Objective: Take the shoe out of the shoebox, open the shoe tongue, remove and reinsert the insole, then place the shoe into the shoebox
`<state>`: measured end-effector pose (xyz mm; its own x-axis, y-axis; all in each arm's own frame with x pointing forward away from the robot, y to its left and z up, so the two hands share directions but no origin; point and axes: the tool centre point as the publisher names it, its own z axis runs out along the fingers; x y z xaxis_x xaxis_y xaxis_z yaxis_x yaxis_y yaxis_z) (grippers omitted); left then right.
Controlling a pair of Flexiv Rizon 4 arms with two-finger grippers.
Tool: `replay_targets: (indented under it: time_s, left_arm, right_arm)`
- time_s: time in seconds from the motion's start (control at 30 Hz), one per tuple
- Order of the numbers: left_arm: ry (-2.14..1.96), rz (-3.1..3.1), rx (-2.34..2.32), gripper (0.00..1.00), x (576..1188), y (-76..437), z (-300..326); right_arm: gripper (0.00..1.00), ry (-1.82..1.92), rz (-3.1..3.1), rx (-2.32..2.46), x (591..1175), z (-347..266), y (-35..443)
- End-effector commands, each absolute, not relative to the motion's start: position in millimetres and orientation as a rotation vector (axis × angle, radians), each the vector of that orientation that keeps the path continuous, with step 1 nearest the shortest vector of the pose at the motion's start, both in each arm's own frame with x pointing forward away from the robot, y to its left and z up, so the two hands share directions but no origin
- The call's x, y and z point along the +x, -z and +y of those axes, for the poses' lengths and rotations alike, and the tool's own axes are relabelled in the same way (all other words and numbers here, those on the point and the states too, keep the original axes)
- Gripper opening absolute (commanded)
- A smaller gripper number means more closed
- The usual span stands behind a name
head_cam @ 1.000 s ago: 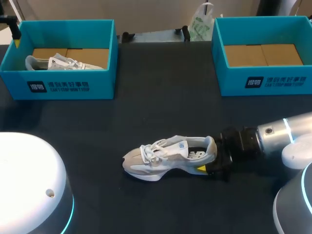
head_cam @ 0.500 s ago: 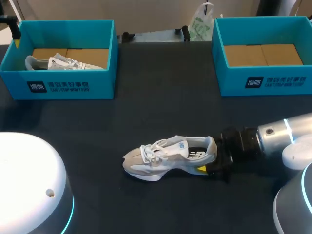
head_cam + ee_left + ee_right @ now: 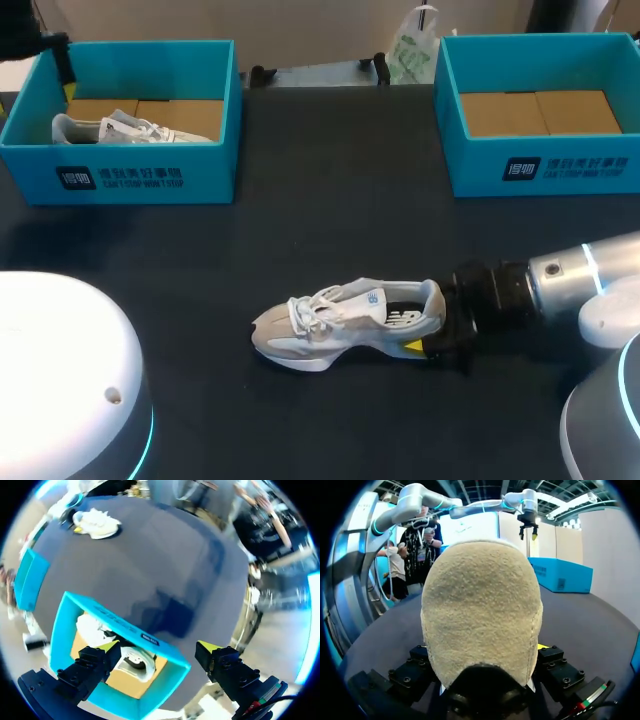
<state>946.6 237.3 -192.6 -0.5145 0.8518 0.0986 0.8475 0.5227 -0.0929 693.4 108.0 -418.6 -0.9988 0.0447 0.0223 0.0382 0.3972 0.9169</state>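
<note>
Heel of shoe (image 3: pixel 340 325) sits clamped in right claw (image 3: pixel 432 338).

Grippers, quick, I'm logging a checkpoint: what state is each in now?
Left gripper: open, empty, over the teal cardboard shoebox.
Right gripper: shut on the heel of the grey-white lace-up sneaker.

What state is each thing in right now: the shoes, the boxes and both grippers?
table shoe: upright on its sole, laced, outside both boxes.
right gripper: shut on the table shoe's heel.
left shoebox: lidless, holds a second shoe.
right shoebox: lidless, bare cardboard floor showing.
left gripper: open, above the left shoebox.
</note>
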Motion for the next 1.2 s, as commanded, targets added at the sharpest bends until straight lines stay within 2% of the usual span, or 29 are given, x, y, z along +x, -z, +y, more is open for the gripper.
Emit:
replay_targets:
  time_s: [0.03,0.33,0.6,0.7,0.83,1.2]
  left_arm:
    - [-0.099,-2.876,-0.968,1.00,935,191,233]
    - [-0.099,-2.876,-0.968,1.00,935,191,233]
    - [-0.029,-2.890,-0.612,1.00,892,206,207]
    - [-0.017,-2.980,-0.417,1.00,870,213,195]
    - [-0.014,-2.980,0.294,1.00,855,218,177]
    - [-0.025,-2.979,0.295,1.00,850,217,172]
  right_arm:
    - [0.00,-1.713,2.623,0.079,692,108,417]
    - [0.00,-1.713,2.623,0.079,692,108,417]
    - [0.00,-1.713,2.623,0.079,692,108,417]
    - [0.00,-1.713,2.623,0.079,692,108,417]
    - [0.00,-1.713,2.623,0.079,692,108,417]
    - [0.00,-1.713,2.623,0.079,692,108,417]
